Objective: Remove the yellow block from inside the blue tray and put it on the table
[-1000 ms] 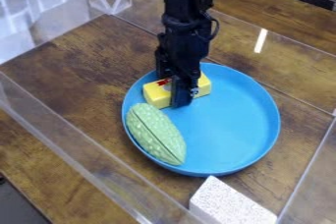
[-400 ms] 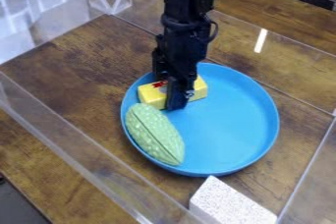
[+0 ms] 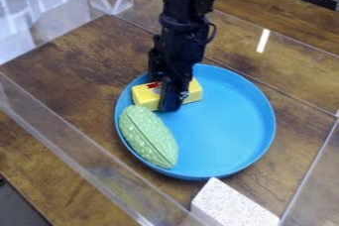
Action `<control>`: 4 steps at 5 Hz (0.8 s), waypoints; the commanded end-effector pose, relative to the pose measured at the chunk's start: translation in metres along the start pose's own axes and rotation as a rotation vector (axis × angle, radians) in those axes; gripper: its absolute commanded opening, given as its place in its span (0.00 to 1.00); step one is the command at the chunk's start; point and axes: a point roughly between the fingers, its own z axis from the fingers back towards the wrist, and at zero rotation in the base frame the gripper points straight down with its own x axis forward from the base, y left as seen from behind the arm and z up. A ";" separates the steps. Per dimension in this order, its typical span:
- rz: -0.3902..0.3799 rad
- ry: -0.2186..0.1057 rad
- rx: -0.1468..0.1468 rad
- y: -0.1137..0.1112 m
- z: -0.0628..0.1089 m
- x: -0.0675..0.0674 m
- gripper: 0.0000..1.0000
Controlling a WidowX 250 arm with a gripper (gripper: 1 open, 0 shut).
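The yellow block (image 3: 149, 96) lies inside the blue tray (image 3: 239, 126) near its left rim, a red-and-white label showing on top. My gripper (image 3: 172, 93) comes straight down from above and is shut on the yellow block, its black fingers covering the block's middle. The tray rests on the dark wooden table (image 3: 106, 52). Whether the block is lifted off the tray floor cannot be told.
A green textured oval item (image 3: 150, 136) lies in the tray's front left part, close to the block. A white speckled foam block (image 3: 239, 205) sits at the front edge. Clear acrylic walls (image 3: 54, 121) enclose the table.
The gripper, the block, the tray and the green item have all shifted slightly to the left together. The gripper has stayed shut.
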 end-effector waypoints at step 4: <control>0.000 -0.039 0.103 0.024 0.050 -0.008 0.00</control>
